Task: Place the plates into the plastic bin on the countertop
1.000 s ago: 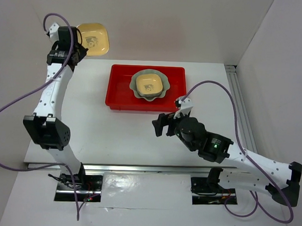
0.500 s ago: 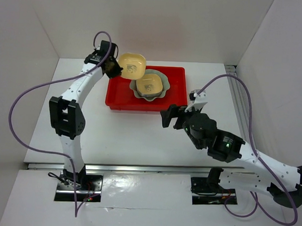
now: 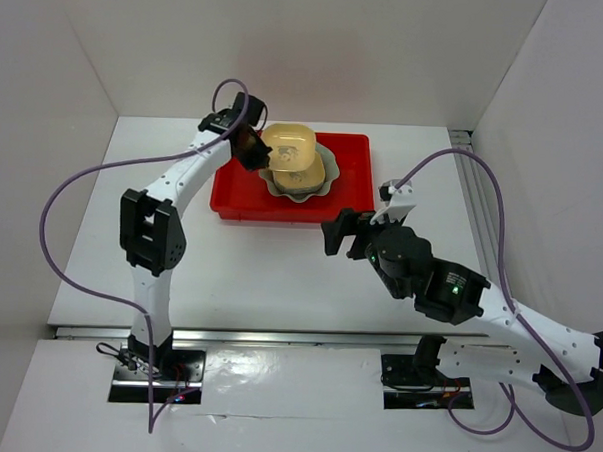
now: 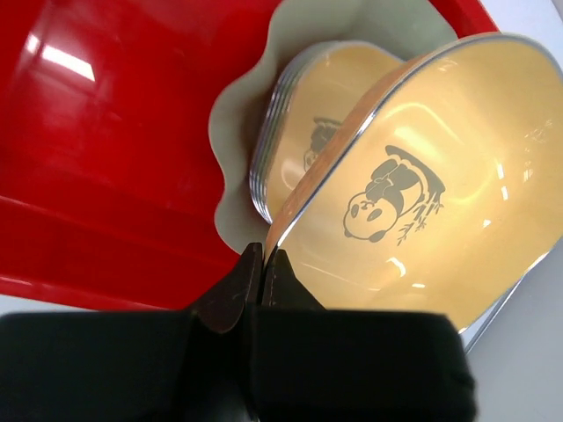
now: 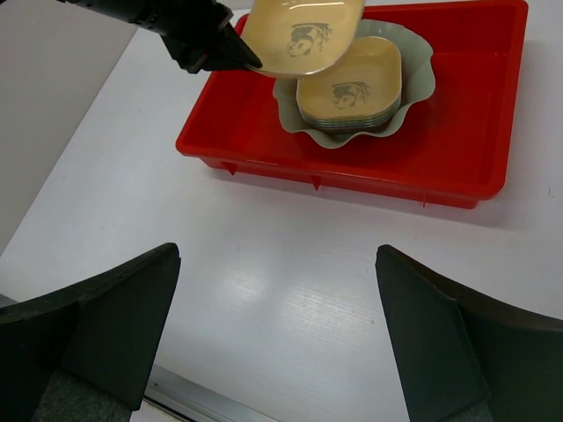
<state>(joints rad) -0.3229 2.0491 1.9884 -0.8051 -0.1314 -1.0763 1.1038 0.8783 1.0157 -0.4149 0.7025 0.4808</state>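
My left gripper (image 3: 257, 149) (image 4: 264, 255) (image 5: 251, 63) is shut on the rim of a yellow panda-printed plate (image 3: 290, 142) (image 4: 422, 202) (image 5: 303, 33), holding it above the red plastic bin (image 3: 233, 188) (image 4: 106, 132) (image 5: 457, 141). In the bin lies the large pale green scalloped plate (image 3: 329, 167) (image 4: 237, 158) (image 5: 413, 83) with a stack of small plates (image 3: 297, 176) (image 4: 303, 132) (image 5: 352, 92) on it, a yellow one on top. My right gripper (image 3: 338, 234) (image 5: 277, 330) is open over the white countertop (image 3: 249, 274) (image 5: 290, 264), in front of the bin, with nothing between its fingers.
White walls enclose the countertop on the left, back and right. A metal rail (image 3: 482, 214) runs along the right edge. Purple cables (image 3: 73, 196) loop from both arms.
My left arm has swung from the far left corner rightward, carrying the yellow plate to over the stack in the bin. The right arm shifted slightly right earlier, then held still.
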